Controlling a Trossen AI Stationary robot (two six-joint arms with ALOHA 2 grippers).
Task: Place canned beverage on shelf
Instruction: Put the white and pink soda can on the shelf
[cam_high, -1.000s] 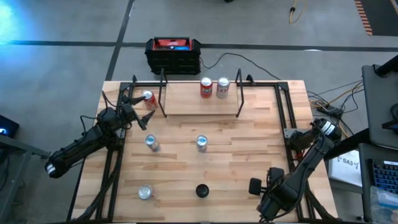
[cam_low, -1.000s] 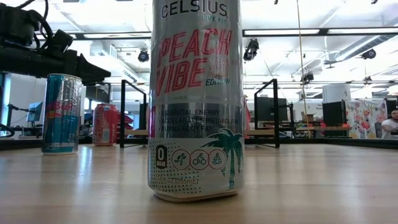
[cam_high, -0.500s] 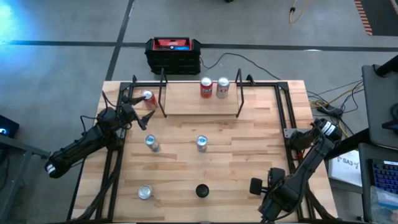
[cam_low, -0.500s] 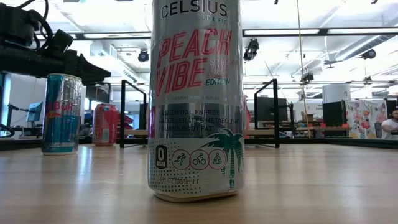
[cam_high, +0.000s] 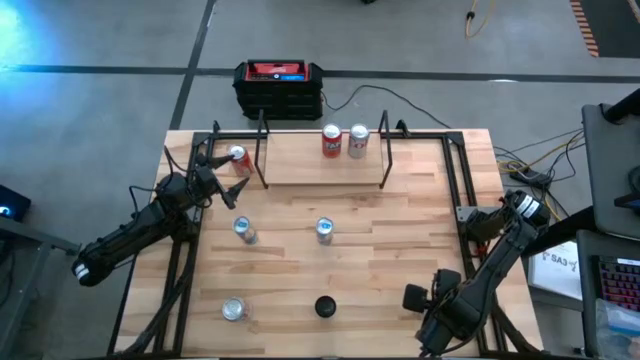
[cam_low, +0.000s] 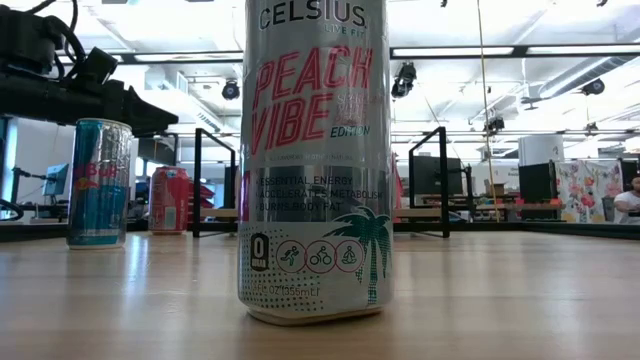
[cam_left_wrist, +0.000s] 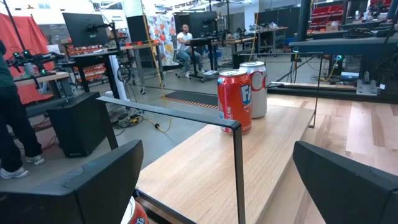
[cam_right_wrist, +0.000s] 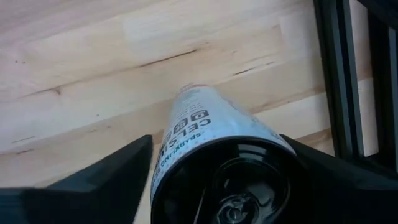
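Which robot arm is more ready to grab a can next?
Probably the right. The right gripper sits around a silver can. The left gripper only hangs open by the red can, next to the shelf.

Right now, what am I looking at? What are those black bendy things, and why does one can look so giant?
The black bendy things are two robot arms, each ending in a two-finger gripper. One camera looks down from above, one sits at table height, and one rides on each wrist. The Celsius can only looks giant because it stands right in front of the low camera. On the wooden table stands a small shelf holding a red can and a white can. More cans stand loose on the table. The left gripper is open, with a second red can just at its fingers, beside the shelf. The right gripper is at a black-topped can near the table's right edge. I cannot tell whether it grips that can.
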